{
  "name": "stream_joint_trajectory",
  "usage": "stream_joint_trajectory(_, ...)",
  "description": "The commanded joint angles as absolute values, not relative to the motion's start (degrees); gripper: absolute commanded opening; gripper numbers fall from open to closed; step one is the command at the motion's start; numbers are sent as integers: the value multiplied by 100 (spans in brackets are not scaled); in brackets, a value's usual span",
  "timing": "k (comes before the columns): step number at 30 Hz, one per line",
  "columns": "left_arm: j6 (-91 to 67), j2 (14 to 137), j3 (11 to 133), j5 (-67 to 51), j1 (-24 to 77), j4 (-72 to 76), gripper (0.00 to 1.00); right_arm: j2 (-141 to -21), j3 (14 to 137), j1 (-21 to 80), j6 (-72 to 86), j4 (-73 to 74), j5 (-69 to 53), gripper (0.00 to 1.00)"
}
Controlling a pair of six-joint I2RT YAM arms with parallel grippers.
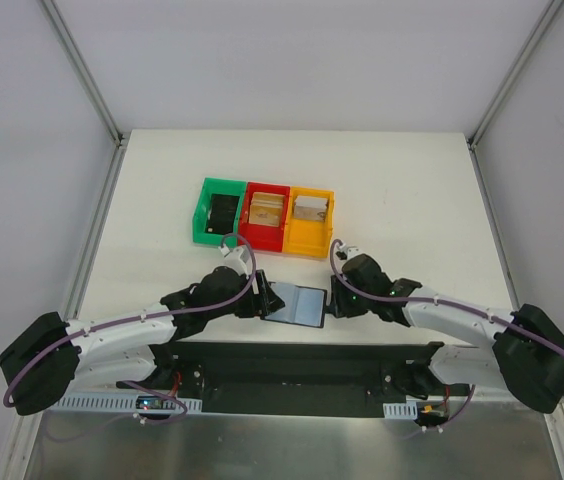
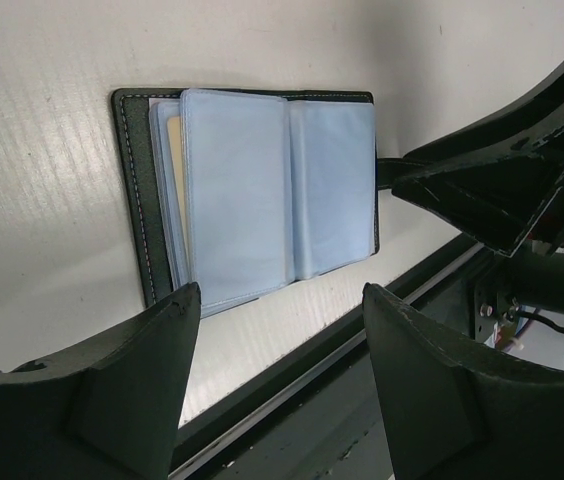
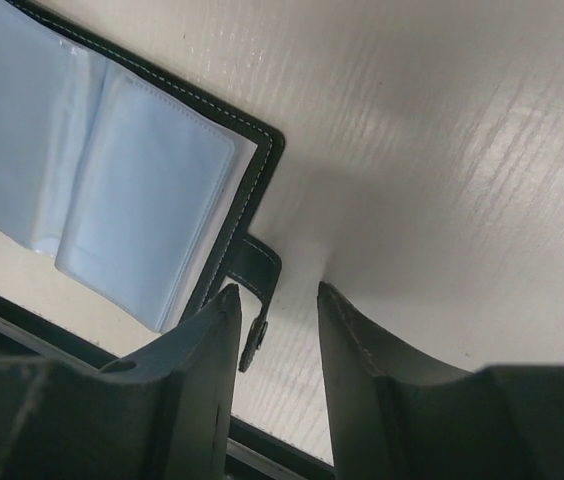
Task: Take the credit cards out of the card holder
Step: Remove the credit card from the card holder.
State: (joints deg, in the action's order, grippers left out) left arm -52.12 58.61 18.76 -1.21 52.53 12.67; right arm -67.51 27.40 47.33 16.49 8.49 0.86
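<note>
Black folding card holder (image 1: 297, 303) is laid open on white table (image 1: 412, 200), between claws. Tan flat credit card (image 2: 174, 180) is tucked in its sleeve. Wide gap is seen on left gripper (image 2: 280, 300), narrow gap on right gripper (image 3: 278, 292); nothing is held.

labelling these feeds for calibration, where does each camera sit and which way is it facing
Top external: above and behind the arm bases, looking down at the table; both arms show, left claw and right claw flanking the open card holder.
Left wrist: on the left arm, facing the card holder; its own fingers frame the bottom, the right claw shows at right.
Right wrist: on the right arm, facing the holder's strap corner; own fingers at bottom.
Both wrist views share the holder's blue sleeves.
</note>
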Motion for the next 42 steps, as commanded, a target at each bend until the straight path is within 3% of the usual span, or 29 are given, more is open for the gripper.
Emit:
stream_joint_trajectory(1, -5291, 5880, 1819, -35, 5282, 1521, 65, -6943, 2935, 4685, 1696, 642, -130, 38)
stream_joint_trajectory(4, -5282, 5915, 1802, -35, 5282, 1538, 65, -7022, 2944, 4693, 1696, 598, -184, 31)
stream_joint_trajectory(11, -5317, 5959, 1828, 104, 5273, 1573, 65, -6821, 3058, 4685, 1626, 825, -202, 1)
stream_joint_trajectory(21, -5563, 6099, 1810, 360, 5282, 1617, 63, -6205, 3357, 4693, 1406, 1511, -140, 0)
stream_joint_trajectory(33, -5563, 6987, 2179, 18, 5282, 2047, 60, -6232, 3375, 4711, 1415, 1494, -299, 0)
stream_joint_trajectory(42, -5520, 6979, 2171, 9, 5273, 2162, 59, -6231, 3340, 4720, 1406, 1477, -325, 0)
